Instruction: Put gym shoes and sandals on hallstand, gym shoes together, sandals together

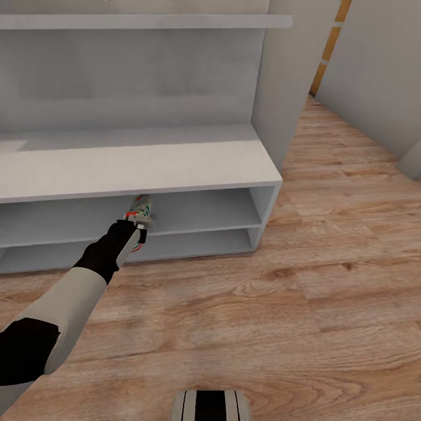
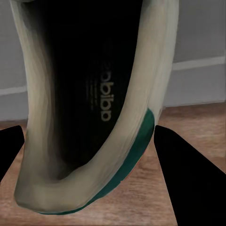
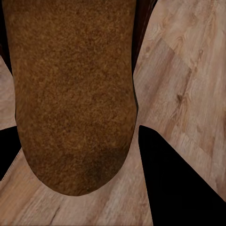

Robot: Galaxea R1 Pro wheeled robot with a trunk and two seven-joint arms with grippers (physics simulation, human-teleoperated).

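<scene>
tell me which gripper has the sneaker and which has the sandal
The left gripper holds the gym shoe, cream with a green edge, at the hallstand's upper shelf opening. The right gripper holds the sandal, a brown insole over the floor.

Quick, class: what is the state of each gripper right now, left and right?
Left gripper: shut on a gym shoe, at the hallstand.
Right gripper: shut on a sandal, above the corridor floor.

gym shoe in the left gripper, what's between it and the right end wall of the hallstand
Nothing: in the head view the upper shelf of the hallstand runs bare from the gym shoe, held by the left gripper, to that end wall.
</scene>
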